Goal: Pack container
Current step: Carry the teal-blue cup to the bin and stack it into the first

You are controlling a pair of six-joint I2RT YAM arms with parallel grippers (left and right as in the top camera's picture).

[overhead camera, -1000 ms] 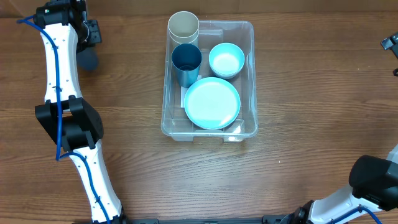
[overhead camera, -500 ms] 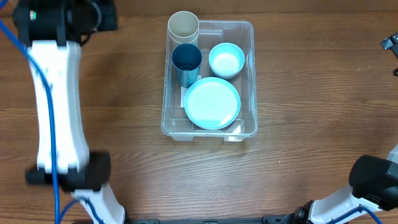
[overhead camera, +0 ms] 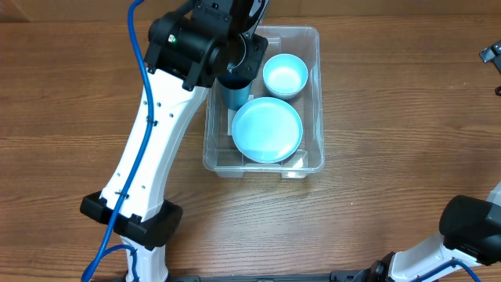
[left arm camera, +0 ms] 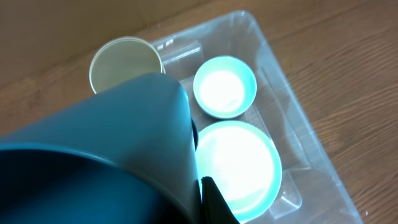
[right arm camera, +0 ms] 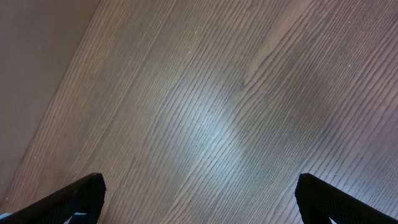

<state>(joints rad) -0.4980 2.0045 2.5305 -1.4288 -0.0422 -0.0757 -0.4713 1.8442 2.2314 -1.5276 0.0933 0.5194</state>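
Your left gripper (overhead camera: 239, 56) is closed around a dark teal cup (left arm camera: 106, 149), hanging over the 11 o'clock corner of the clear container (overhead camera: 316, 94), which sits centre-view with its long axis running 12 to 6. Your right gripper (right arm camera: 199, 186), jaws spread wide, waits well apart at 3 o'clock.

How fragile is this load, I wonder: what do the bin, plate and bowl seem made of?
The container looks like clear glossy plastic: the table shows through its walls. The plate and bowl are smooth light blue with a soft sheen, probably plastic or melamine, though glazed ceramic cannot be excluded.
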